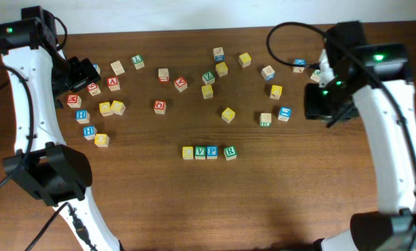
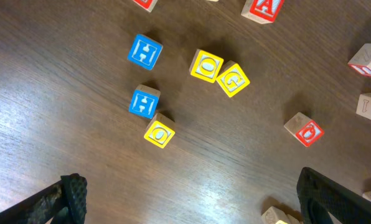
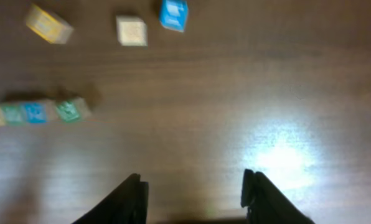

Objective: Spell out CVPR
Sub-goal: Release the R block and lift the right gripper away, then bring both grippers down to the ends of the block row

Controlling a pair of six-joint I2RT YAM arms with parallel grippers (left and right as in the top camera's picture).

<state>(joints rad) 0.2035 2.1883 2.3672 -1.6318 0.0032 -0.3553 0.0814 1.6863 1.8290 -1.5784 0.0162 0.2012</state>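
Judging by overhead view, four-block row (image 1: 208,152) was laid at middle of table (image 1: 194,209), letters apparently read as C, V, P, R. Spelling was judged complete; only confirmation left. Left gripper (image 2: 192,186) was held apart, empty; right gripper (image 3: 192,180) likewise apart, empty.

Overhead, row of four: green V block (image 1: 199,152) reads V, blue P block (image 1: 211,152) reads P, green R block (image 1: 229,152) reads R; the letter on the yellow end block (image 1: 188,152) at the row's left is too small to read. Left wrist view: yellow O block (image 2: 206,65), yellow G block (image 2: 233,79), second yellow O block (image 2: 159,133), red A block (image 2: 263,7) at the top edge, upper blue H block (image 2: 145,51) and lower blue H block (image 2: 143,103), H lying sideways on both. Red round-letter block (image 2: 309,132) shows O or D, cannot tell which.
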